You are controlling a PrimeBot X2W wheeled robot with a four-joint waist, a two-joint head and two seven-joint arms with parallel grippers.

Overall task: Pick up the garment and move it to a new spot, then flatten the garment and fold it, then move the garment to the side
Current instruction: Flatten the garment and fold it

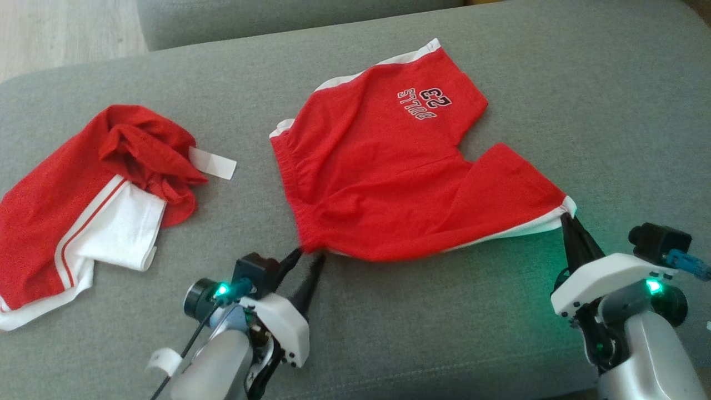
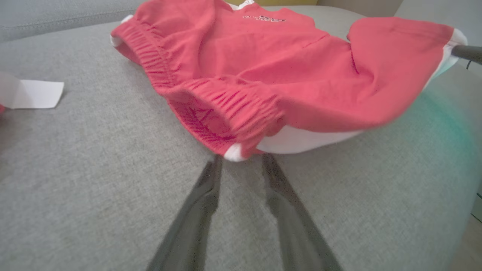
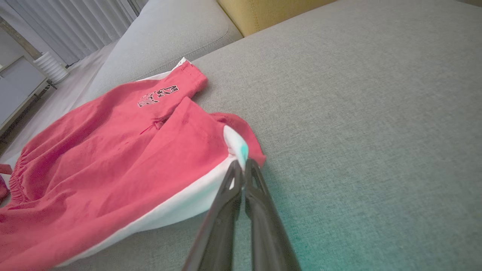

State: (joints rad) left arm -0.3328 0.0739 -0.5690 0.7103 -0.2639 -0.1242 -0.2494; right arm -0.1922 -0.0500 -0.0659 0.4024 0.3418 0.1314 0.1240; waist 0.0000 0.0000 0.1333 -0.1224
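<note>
The garment point(image 1: 383, 166) is a pair of red shorts with white side trim and a printed logo, spread on the grey sofa cushion point(image 1: 433, 333). My right gripper point(image 1: 566, 218) is shut on the white hem corner of the near leg, and the right wrist view shows this corner point(image 3: 235, 141) pinched at the fingertips. My left gripper point(image 1: 307, 256) stands open at the waistband's near corner. In the left wrist view that corner point(image 2: 235, 152) hangs just at the tips of the two spread fingers point(image 2: 211, 180), slightly lifted off the cushion.
A second red and white garment point(image 1: 83, 205) lies crumpled at the left of the cushion, with a white label point(image 1: 214, 163) sticking out toward the shorts. Another grey cushion point(image 1: 250, 22) lies behind, with wooden floor point(image 1: 55, 28) at the far left.
</note>
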